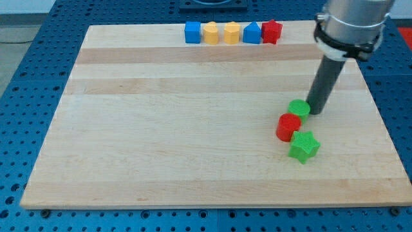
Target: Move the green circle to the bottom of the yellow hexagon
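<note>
The green circle (299, 107) lies at the board's right side, touching a red round block (288, 126) just below it. My tip (315, 112) rests right against the green circle's right edge. The yellow hexagon (232, 32) stands in a row of blocks at the view's top, far up and left of the green circle. Another yellow block (210, 32) stands just left of it.
The top row also holds a blue square (192, 31), a blue block (252, 32) and a red star (272, 30). A green star (304, 146) lies below the red round block. The wooden board (161, 129) sits on a blue perforated table.
</note>
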You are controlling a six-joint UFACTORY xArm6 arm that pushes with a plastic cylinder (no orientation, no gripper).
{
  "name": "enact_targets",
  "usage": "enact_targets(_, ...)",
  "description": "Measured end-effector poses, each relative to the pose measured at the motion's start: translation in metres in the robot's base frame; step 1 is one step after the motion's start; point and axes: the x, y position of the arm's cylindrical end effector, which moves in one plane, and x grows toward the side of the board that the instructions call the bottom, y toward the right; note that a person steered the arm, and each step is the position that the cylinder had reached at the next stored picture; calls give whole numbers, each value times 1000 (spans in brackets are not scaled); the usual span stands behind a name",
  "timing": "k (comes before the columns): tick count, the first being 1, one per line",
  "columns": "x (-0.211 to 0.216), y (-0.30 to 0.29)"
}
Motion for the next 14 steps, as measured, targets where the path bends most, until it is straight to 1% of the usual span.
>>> enact_targets(1, 22, 4)
enact_targets(2, 29, -18)
enact_targets(3, 28, -56)
enact_targets(5, -9, -113)
enact_targets(6, -29, -127)
enact_targets(8, -80, -131)
enact_targets(9, -85, -133)
enact_targets(11, -85, -172)
enact_targets(12, -87, -172)
enact_targets(14, -111, -166)
